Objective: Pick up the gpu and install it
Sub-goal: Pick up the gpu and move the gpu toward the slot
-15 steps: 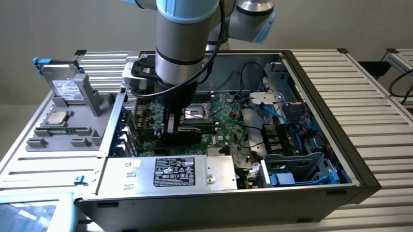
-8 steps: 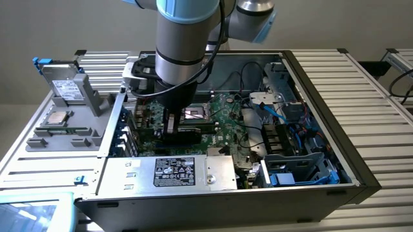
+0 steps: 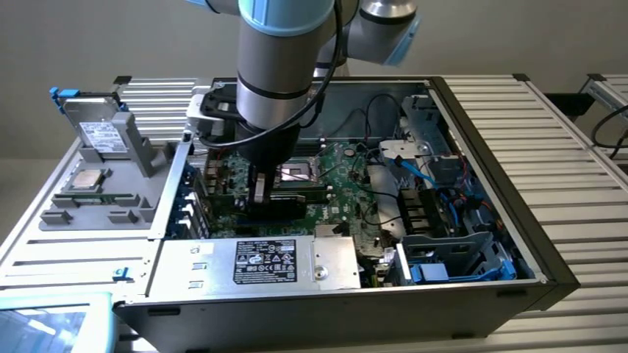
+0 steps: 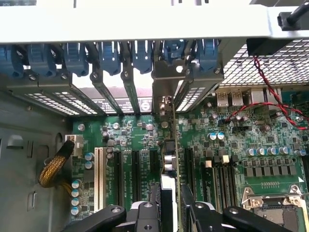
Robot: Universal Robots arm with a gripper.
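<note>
Green motherboard (image 3: 339,187) is lying flat in the open case (image 3: 490,103). In the exterior view, the gripper (image 3: 261,193) is hanging low over it, gripping the gpu (image 3: 267,212). In the wrist view, the fingers (image 4: 146,215) are pinching the gpu (image 4: 173,159) edge-on. This is holding it upright over an expansion slot (image 4: 187,166), evidently for alignment. Its bracket (image 4: 166,82) is lining up with the rear opening.

The claw (image 4: 171,205) grips the gpu (image 4: 169,151) edge-on, upright over the motherboard (image 4: 227,145) slots, its bracket by the blue latches (image 4: 106,57)
</note>
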